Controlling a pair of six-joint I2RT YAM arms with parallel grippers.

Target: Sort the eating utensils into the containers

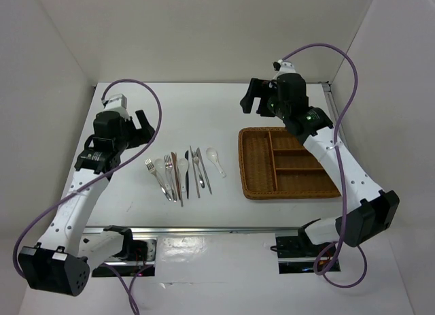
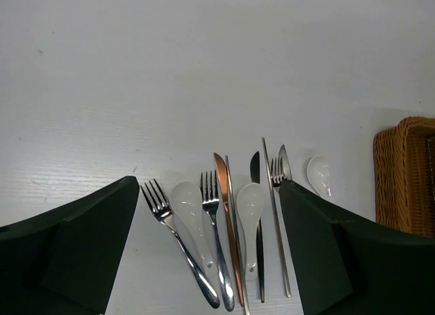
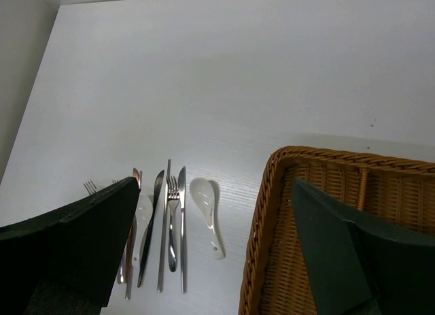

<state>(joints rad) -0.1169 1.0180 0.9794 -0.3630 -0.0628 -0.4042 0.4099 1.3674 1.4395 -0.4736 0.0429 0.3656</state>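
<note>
**Both pincers gaped empty; cutlery lay in a row left of the tray**

The wicker tray (image 1: 242,167) sat on the white table (image 1: 204,107), its long compartment along its left end. Left of the tray, apart from it, the utensils (image 1: 178,175) lay side by side in one row. Their long axes ran roughly parallel to the tray's left edge. Fork tines and knife tips pointed to the far side and the handles pointed back to the arm bases. A white soup spoon (image 1: 216,160) lay nearest the tray, bowl far and handle near, slightly slanted.

The left gripper (image 1: 143,124) hung above the table, farther left of the tray than the row and beyond its far ends. Its fingers (image 2: 81,247) were spread wide and held nothing, and in its wrist view the row showed between them. The right gripper (image 1: 253,102) hovered beyond the tray's far left corner, equally wide apart and empty.
</note>
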